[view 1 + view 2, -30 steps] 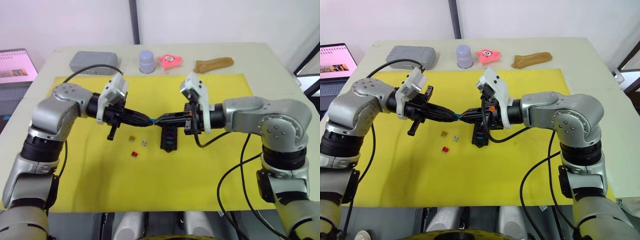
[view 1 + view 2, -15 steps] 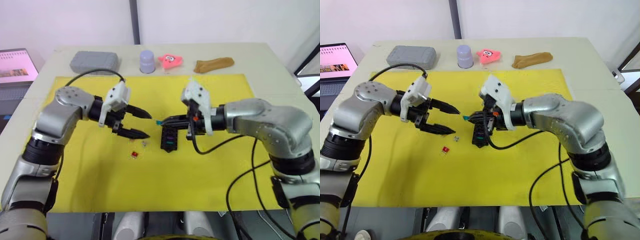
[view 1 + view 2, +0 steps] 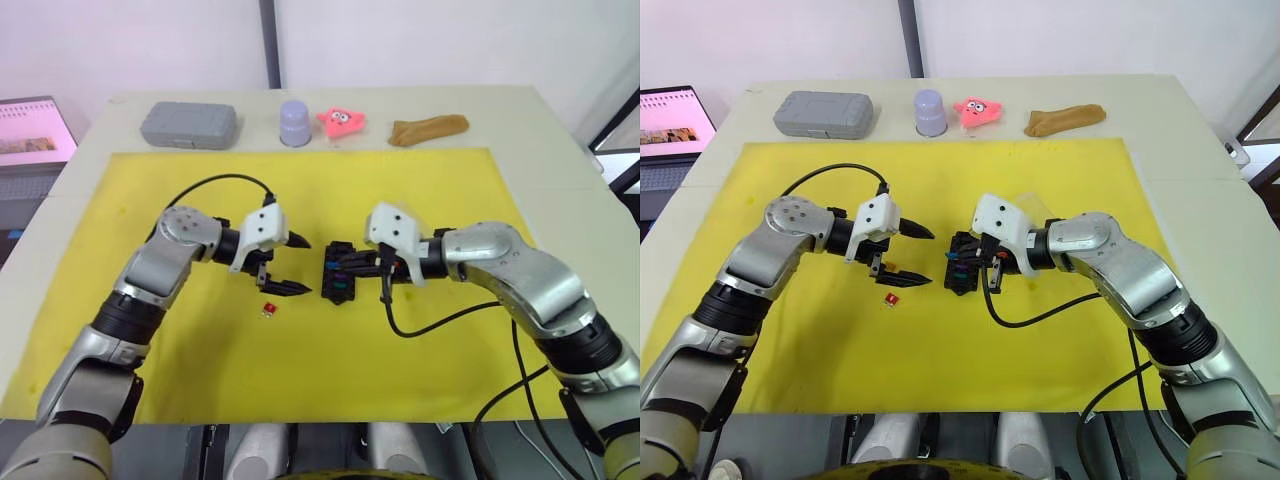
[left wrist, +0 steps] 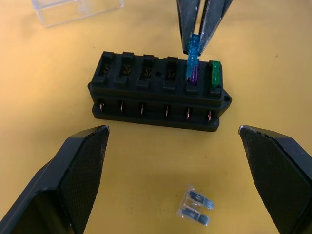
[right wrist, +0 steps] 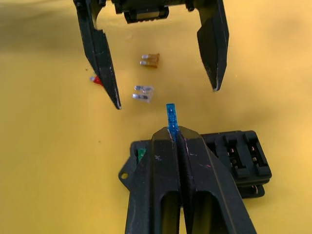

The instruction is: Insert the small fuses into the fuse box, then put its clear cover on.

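So the right gripper (image 5: 174,134) is pinched tight on a teal fuse (image 4: 193,48), holding it upright right over the fuse box (image 4: 158,92), probably so the blades line up with a slot. It's next to the green fuse (image 4: 215,73), above a slot that already looks purple. The left gripper (image 3: 291,265) sits spread wide and empty just beside the box. Grey fuse (image 4: 195,207), amber fuse (image 5: 150,60) and red fuse (image 3: 268,309) lie loose near the box, the clear cover (image 4: 73,9) behind it.
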You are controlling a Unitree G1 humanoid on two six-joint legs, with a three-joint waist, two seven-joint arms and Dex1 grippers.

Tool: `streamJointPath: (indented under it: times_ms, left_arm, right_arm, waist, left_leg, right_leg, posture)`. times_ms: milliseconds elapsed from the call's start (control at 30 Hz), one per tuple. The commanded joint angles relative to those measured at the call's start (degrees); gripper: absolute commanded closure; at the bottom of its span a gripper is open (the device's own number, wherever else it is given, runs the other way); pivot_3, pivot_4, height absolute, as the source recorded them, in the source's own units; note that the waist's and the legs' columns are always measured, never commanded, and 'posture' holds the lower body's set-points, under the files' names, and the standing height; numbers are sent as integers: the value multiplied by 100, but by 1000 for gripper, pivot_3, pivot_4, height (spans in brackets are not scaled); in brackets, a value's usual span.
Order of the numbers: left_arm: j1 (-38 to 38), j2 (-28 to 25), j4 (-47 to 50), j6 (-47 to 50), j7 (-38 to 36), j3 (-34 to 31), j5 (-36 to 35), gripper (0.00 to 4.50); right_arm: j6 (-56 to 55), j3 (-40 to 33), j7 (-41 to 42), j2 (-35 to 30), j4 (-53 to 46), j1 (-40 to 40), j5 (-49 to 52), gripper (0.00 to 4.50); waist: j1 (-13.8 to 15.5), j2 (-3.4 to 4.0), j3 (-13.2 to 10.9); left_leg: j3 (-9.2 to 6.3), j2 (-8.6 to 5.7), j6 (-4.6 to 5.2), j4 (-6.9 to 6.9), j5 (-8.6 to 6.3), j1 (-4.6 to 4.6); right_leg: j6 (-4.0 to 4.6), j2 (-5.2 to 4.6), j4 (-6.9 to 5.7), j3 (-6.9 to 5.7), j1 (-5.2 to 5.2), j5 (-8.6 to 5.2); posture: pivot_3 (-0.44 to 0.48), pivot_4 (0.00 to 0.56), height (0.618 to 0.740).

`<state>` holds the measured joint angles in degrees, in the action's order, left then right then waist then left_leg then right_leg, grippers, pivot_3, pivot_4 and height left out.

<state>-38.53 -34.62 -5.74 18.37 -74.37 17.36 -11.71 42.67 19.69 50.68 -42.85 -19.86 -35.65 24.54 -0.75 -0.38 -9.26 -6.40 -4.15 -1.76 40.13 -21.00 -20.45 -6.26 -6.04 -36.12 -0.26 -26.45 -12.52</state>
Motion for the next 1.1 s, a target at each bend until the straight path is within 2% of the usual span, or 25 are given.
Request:
streamJointPath:
  times_ms: [33,1100]
  left_arm:
    - [-29,31,3,-173,57,0,106,29]
    - [26,155,42,-295,65,-8,226,29]
  right_arm:
    - [-236,-79,132,51,66,22,-172,4500]
    - [-669,-64,552,280,593,166,-876,4500]
  waist:
    - [-2,0,0]
    - [-6,0,0]
  left_leg:
    - [0,0,0,0,0,0]
    - [-1,0,0,0,0,2]
  right_leg:
    - [0,0,0,0,0,0]
    - [0,0,0,0,1,0]
  posture:
    - [0,150,740]
    - [0,150,740]
